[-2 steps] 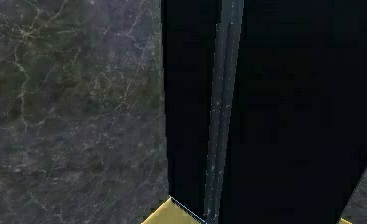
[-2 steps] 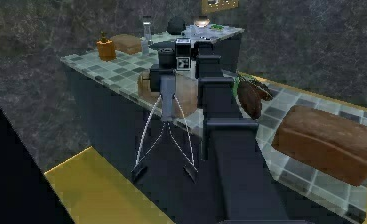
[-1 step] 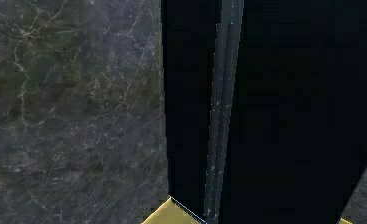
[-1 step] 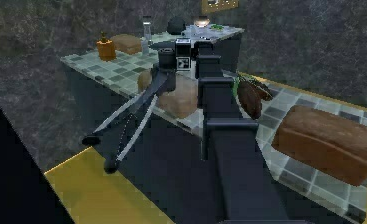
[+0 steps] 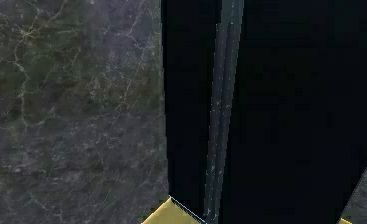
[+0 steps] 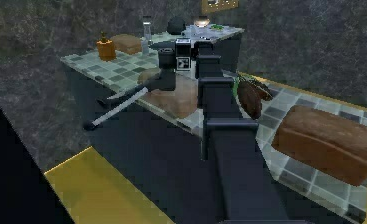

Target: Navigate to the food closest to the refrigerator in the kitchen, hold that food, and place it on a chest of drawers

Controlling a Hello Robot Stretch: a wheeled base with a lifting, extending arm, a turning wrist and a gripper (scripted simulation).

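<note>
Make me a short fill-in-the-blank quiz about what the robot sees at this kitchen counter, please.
1. The countertop is covered in square ___.
2. In the arm side view, the large brown loaf of bread lies to the ___ of the arm.
3. The floor in front of the counter is ___ in colour.

Missing words: tiles; right; yellow.
</note>
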